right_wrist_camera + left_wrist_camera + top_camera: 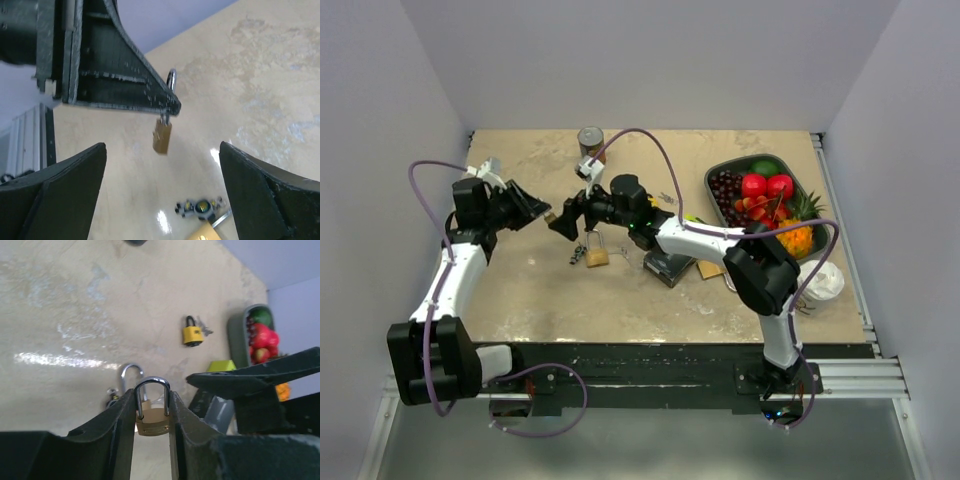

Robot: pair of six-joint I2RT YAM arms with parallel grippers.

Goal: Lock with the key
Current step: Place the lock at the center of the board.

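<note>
**Item under task.** A small brass padlock [152,421] is found suspended above the counter [520,300], left of centre and about midway between the far and near edges. It is held by its shackle, which is clamped between the fingers of the left hand [542,212], and the body hangs free below. The right hand [565,218] is presented just beside it, fingers spread wide and nothing held.

**Handling, as judged.** The padlock is rigid metal and light. Its smooth shackle is likely to swivel in the grip when pushed. The body should be steadied by its flat faces, with the underside left clear for the key. A key would be thin and flat, and is best taken by its bow.

**Key.** A key bunch [578,256] lies on the counter beside a larger brass padlock [597,255], closer to the near edge than the held item. Which key fits which lock cannot be determined.

**Not established.**
- Whether the held shackle is seated or sprung cannot be made out.
- No keyway is seen in any view.
- A yellow padlock [191,333] is seen clearly from the left wrist only.
- The larger padlock is cut off at the frame edge in the right wrist view.
</note>
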